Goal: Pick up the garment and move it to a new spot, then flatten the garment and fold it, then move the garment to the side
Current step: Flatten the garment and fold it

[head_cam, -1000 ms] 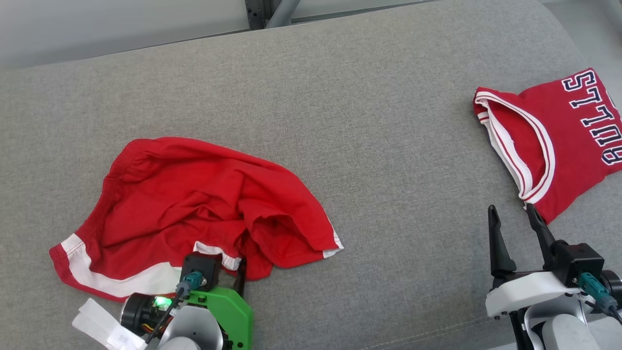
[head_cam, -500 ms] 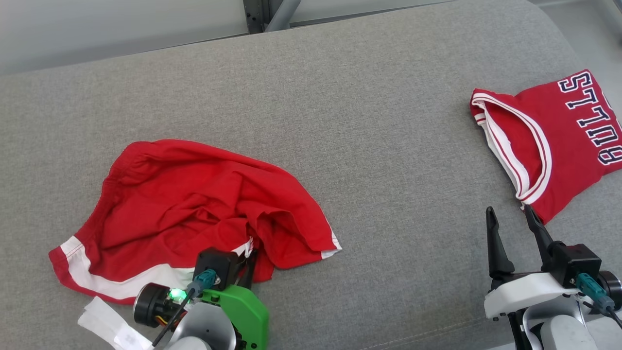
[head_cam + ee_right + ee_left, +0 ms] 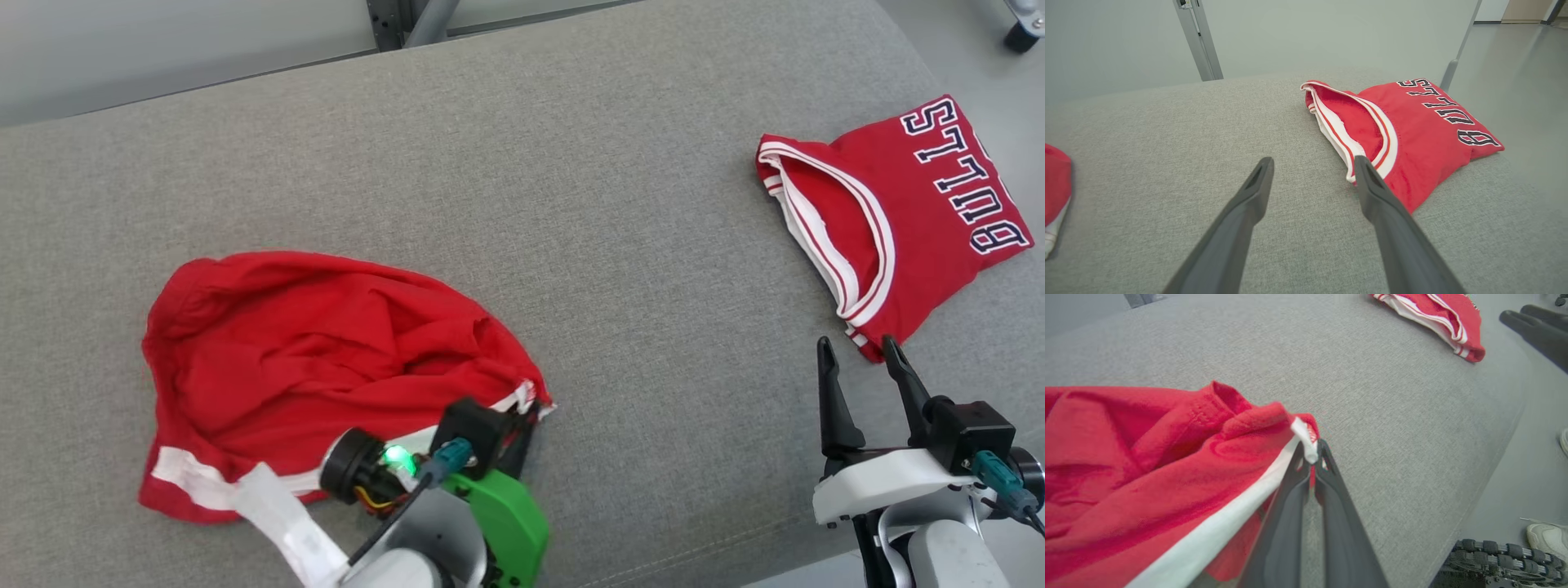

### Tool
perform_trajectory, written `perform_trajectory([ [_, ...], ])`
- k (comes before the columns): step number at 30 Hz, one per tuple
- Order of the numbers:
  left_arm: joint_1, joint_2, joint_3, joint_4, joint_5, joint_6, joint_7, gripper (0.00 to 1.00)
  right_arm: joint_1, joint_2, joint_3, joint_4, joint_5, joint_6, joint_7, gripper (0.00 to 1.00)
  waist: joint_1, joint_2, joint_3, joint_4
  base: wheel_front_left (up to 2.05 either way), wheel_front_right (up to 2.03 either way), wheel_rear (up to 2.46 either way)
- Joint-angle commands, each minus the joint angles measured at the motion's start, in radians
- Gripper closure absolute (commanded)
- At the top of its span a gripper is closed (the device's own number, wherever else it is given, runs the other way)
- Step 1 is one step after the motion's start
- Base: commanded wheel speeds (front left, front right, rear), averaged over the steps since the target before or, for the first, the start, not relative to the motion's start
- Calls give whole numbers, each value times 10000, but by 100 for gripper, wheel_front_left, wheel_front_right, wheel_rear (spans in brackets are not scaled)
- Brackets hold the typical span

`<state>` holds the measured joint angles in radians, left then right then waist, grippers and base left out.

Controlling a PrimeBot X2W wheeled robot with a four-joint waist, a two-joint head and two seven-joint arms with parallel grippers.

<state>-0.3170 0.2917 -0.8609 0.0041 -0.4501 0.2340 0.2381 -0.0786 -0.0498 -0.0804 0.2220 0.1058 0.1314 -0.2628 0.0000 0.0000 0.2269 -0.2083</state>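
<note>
Two tools to watch. Pinching one white-trimmed hem corner of the red shorts (image 3: 326, 359) with the left tool (image 3: 524, 408), clenched tight on the cloth, low in the frame and just left of the middle. Sitting at the lower right, released and empty, jaws wide apart: the right tool (image 3: 857, 353), tips just beside the bottom corner of the red jersey (image 3: 898, 212), maybe touching, hard to tell.

Might slip: only a small bit of cloth in the pinch, most of the shorts lying in a heap on the gray desk (image 3: 571, 180). Could pull free with a fast lift or a hard tug. Might bump the jersey if carried too far toward the right of the frame.

Plenty of open room across the middle and top of the frame, between shorts and jersey. Very near the desk edge at the bottom of the frame, with floor (image 3: 1535, 477) beyond. Better to lift up and toward the middle, away from that edge.
</note>
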Motion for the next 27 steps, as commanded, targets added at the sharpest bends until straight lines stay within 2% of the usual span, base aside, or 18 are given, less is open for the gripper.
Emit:
perform_trajectory([
  [1, -298, -179, -124, -37, 82, -108, 62, 100, -135, -14, -18, -15, 53, -16, -31, 0, 0, 0, 153, -166, 0, 0, 0],
  [5, -971, -738, -657, 366, 383, -510, 230, 100, -312, -17, -9, -22, 166, -17, -31, 0, 0, 0, 457, -437, 0, 0, 0],
  [8, -1273, -1163, -1075, 1159, 460, -908, 222, 100, -428, -11, -134, 3, 259, -17, -31, 0, 0, 0, 682, -598, 0, 0, 0],
  [9, -1358, -1289, -1193, 1459, 425, -1063, 188, 93, -460, -6, -118, 23, 268, -16, -31, 0, 0, 0, 745, -656, 0, 0, 0],
  [13, -1550, -1710, -1616, 2507, 304, -1680, -41, 84, -513, -14, -104, 84, 343, -17, -31, 0, 0, 0, 930, -779, 0, 0, 0],
  [15, -1589, -1862, -1631, 2917, 279, -1748, -409, 49, -507, -12, -130, 118, 352, -16, -31, 0, 0, 0, 964, -792, 0, 0, 0],
  [16, -1532, -1957, -1591, 3116, 158, -1747, -559, 27, -509, -12, -143, 134, 345, -16, -31, 0, 0, 0, 967, -787, 0, 0, 0],
  [17, -1518, -2023, -1614, 3284, 112, -1811, -686, 0, -502, -12, -163, 152, 332, -16, -31, 0, 0, 0, 951, -772, 0, 0, 0],
  [23, -1167, -2316, -1542, 3594, -1026, -2465, -1015, 0, -541, -17, -357, 192, 78, -17, -31, 0, 0, 0, 646, -500, 0, 0, 0],
  [27, -1012, -2356, -1328, 3143, -1605, -2616, -1272, 0, -629, -17, -691, -79, -276, -16, -31, 0, 0, 0, 309, -203, 0, 0, 0],
])
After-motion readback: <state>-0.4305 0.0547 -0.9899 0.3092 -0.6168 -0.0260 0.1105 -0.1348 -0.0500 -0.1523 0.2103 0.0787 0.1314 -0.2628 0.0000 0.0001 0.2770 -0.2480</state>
